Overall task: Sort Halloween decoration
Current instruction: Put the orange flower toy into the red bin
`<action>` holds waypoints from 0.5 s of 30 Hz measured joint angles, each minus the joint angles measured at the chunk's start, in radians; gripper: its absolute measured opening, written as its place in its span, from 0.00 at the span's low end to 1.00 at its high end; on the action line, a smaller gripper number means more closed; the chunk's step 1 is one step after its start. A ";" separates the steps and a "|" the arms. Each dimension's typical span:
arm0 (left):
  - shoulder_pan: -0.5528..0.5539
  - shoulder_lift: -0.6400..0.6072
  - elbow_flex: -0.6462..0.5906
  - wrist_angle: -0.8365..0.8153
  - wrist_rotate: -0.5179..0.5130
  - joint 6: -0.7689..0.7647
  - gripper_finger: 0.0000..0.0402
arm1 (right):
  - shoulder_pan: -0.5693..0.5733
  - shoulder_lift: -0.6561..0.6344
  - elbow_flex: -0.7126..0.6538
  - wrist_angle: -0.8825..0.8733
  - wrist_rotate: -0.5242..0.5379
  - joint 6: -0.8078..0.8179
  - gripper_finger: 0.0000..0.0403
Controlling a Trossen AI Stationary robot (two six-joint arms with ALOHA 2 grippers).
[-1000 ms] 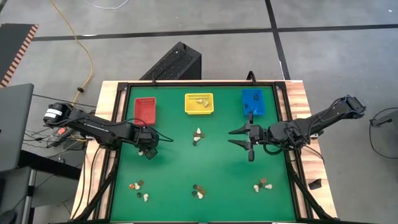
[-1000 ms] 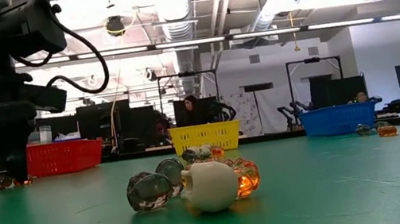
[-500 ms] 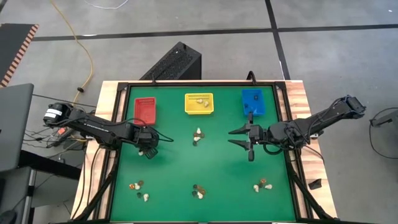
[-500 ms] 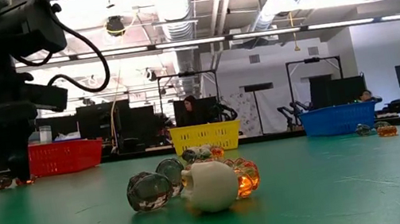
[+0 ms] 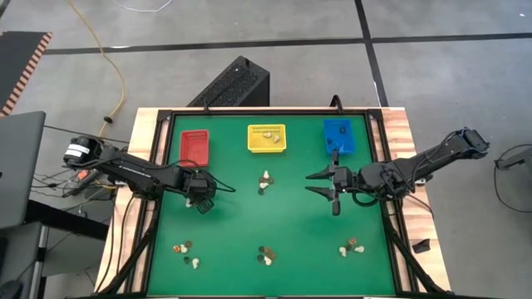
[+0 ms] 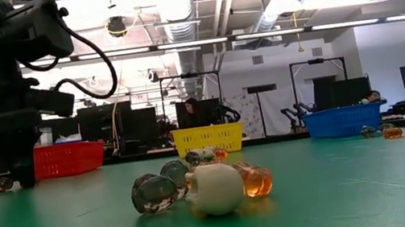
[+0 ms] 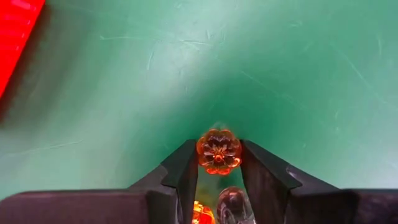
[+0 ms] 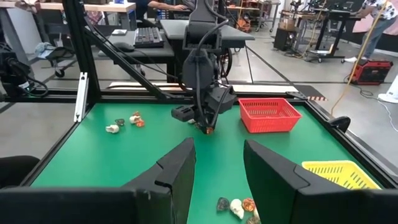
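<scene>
The Halloween decoration lies in small heaps of cream, orange and dark trinkets on the green mat: at the centre (image 5: 264, 181), near left (image 5: 184, 252), near middle (image 5: 264, 255) and near right (image 5: 351, 247). My left gripper (image 5: 200, 202) points down at the mat left of centre, below the red bin (image 5: 194, 147). It is shut on an orange pumpkin-shaped trinket (image 7: 219, 151). Another orange piece (image 7: 199, 213) and a clear one (image 7: 231, 204) show farther back between its fingers. My right gripper (image 5: 320, 184) hovers level, right of centre, open with nothing between its fingers. My left gripper pinches the orange pumpkin trinket by its two opposite sides (image 7: 203, 153) between its fingertips (image 7: 186, 163), at their free ends. The fingers come from above, pointing steeply down. Whether the trinket rests on the mat or is just clear of it, I cannot tell.
A yellow bin (image 5: 266, 138) with a few pieces inside and a blue bin (image 5: 338, 135) stand beside the red one along the far edge. A black frame (image 5: 158, 166) rims the mat. Open mat lies between the heaps.
In the low view my left arm has come down a little toward the mat. The orange trinket that lay beside its fingertips no longer shows apart from them. My right arm has kept still.
</scene>
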 joint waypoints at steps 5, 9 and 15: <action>0.002 -0.059 0.021 -0.039 0.007 0.020 0.24 | 0.005 0.000 0.000 0.001 0.001 0.000 0.42; 0.017 -0.110 0.048 -0.037 0.019 0.058 0.20 | 0.005 0.000 0.000 0.002 0.001 0.000 0.42; 0.102 -0.208 0.136 -0.074 -0.019 0.165 0.23 | 0.005 0.000 0.000 0.003 0.001 0.000 0.42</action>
